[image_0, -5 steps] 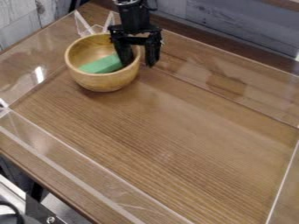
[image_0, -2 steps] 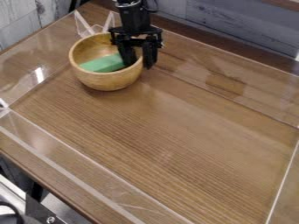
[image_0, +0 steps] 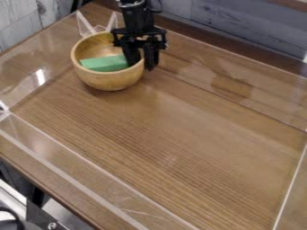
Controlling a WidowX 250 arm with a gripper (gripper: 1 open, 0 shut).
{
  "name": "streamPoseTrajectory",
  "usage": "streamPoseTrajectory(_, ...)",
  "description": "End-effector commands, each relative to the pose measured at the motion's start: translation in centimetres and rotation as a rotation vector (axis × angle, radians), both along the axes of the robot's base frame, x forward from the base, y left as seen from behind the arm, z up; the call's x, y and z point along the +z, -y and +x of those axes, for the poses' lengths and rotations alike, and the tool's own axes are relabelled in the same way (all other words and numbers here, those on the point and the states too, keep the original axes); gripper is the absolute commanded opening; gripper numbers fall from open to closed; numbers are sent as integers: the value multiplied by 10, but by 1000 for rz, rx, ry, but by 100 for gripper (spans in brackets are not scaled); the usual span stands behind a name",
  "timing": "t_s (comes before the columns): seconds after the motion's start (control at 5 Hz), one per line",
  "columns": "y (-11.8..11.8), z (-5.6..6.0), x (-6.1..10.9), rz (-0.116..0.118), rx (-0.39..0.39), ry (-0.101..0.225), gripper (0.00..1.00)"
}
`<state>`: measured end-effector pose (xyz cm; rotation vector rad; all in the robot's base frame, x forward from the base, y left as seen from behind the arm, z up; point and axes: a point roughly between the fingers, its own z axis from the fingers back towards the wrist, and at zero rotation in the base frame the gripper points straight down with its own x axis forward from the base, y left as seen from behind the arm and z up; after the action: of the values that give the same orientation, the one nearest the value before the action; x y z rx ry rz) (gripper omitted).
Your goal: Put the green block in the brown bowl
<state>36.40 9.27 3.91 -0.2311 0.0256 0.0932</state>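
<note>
1. The brown bowl (image_0: 109, 66) looks thick-walled, rigid and stable on the table (image_0: 180, 144).
2. The green block (image_0: 104, 64) lies inside it; likely light, stiff, matte, best pinched across its narrow width.
3. The gripper (image_0: 142, 56) stands at the bowl's far rim, jaws spread apart, empty.

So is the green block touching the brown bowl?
Touching. The camera view shows the green block lying inside the brown bowl, resting on its inner surface.
</note>
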Motion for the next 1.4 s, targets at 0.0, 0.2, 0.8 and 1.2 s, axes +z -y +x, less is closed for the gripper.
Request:
streamPoseTrajectory(0.0, -1, 9, 11, 5, -6, 42, 0)
streamPoseTrajectory(0.2, -1, 8, 11, -1, -3, 37, 0)
streamPoseTrajectory(0.8, 5, 8, 10, -14, -8, 31, 100)
streamPoseTrajectory(1.2, 15, 6, 10, -19, -21, 33, 100)
